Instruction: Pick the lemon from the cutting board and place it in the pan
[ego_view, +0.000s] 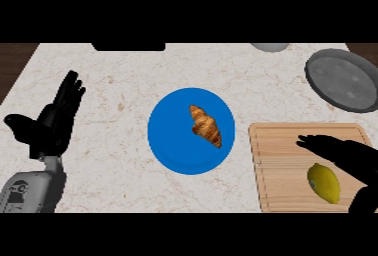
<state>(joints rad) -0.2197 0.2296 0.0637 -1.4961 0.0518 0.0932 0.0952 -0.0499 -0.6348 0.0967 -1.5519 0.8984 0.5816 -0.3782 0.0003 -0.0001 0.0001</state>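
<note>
A yellow lemon (324, 183) lies on the wooden cutting board (284, 150) at the lower right. My right hand (348, 157) hovers over the board just above and right of the lemon, fingers straight and pointing left, thumb low at the right edge; it is open and holds nothing. The grey pan (344, 80) sits at the upper right, beyond the board. At the left of the counter my left hand (52, 122) rests open with fingers up.
A blue plate (173, 145) with a croissant (205, 126) on it lies mid-counter, left of the board. A grey round object (270, 46) and a dark object (129, 46) show at the far edge.
</note>
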